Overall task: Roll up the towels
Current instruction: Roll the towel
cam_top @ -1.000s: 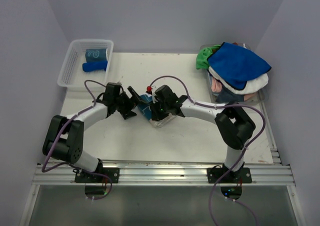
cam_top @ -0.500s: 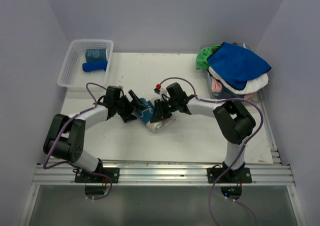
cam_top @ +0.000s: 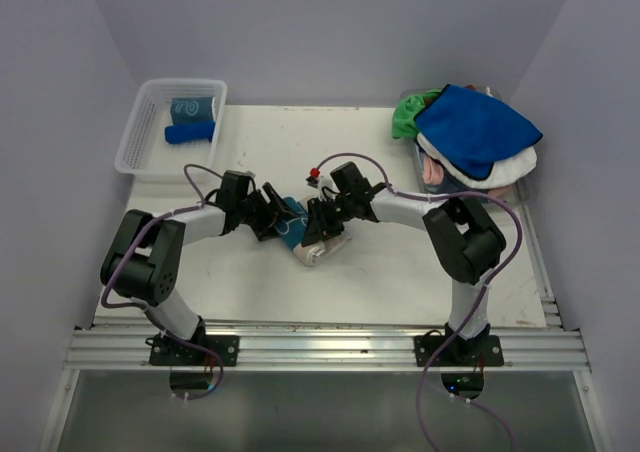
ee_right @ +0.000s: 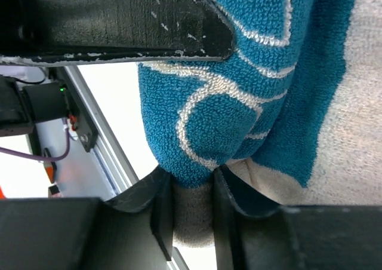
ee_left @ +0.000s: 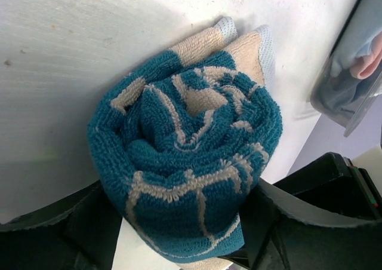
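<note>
The left gripper (ee_left: 179,228) holds the teal-and-beige roll (ee_left: 188,156) end-on. Its fingers (ee_left: 65,234) press on either side of the roll's lower half, spread as wide as the roll is thick, and the spiral of cloth faces the wrist camera. The right gripper (ee_right: 197,120) comes from the opposite side with its jaws clamped on a fold of the same roll. Teal cloth bulges between a finger of the left gripper and its own two (beige cloth shows off to one side). From above, the two grippers face each other tip to tip, with the roll between them on the table (cam_top: 400,272). Well behind the left gripper, a basket (cam_top: 135,144) holds a patterned roll (cam_top: 190,107) and a blue roll (cam_top: 190,133). Behind and outward of the right gripper lies a pile (cam_top: 475,137) of loose towels, blue on top.
</note>
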